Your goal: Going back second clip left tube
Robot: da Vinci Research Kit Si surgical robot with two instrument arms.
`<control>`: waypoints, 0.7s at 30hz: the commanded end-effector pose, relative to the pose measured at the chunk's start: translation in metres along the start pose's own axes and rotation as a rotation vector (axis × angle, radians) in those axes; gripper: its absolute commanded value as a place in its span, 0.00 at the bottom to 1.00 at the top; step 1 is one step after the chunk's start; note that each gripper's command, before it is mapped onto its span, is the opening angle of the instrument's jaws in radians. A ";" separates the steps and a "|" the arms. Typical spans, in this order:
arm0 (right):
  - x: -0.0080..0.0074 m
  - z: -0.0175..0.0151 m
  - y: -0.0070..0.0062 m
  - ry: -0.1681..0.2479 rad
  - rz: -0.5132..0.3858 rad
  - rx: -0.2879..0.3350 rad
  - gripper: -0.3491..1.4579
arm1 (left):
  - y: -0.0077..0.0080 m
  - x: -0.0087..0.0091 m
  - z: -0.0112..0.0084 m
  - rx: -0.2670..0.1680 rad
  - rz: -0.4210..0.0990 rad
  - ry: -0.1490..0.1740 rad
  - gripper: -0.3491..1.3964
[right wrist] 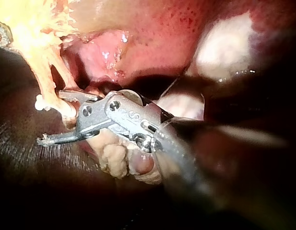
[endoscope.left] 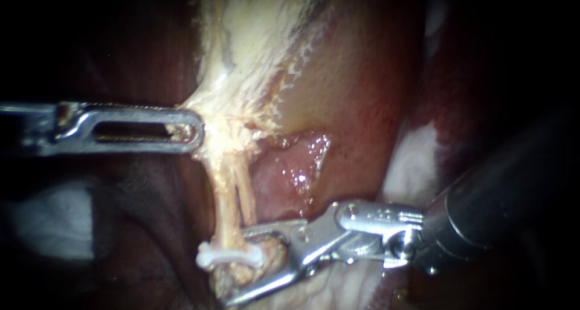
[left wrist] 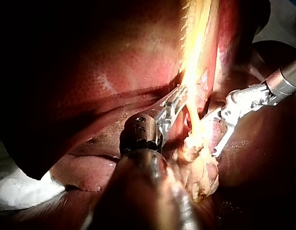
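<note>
The dark red, glistening liver (endoscope.left: 362, 104) is filling the view, its margins fading into shadow. A pale yellow, fibrous sheet of tissue (endoscope.left: 248, 50) is hanging down the middle, and the silver slotted left instrument (endoscope.left: 192, 130) is pinching its edge in its pincer. The silver right instrument (endoscope.left: 237, 266) is holding its pincer spread around a tan lump (endoscope.left: 275, 249), crowding that corner. The thin cream left tube (endoscope.left: 225, 201) is running down to a white plastic clip (endoscope.left: 226, 258), partly lost against the lump.

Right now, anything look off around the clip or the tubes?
Nothing stands out. The white clip sits across the tube, the right instrument has open jaws around it, and the left instrument is shut on pale tissue.
</note>
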 end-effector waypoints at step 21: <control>-0.0013 -0.0045 0.0030 0.008 -0.016 -0.140 0.52 | 0.0001 0.0000 0.0000 0.001 0.001 0.000 0.00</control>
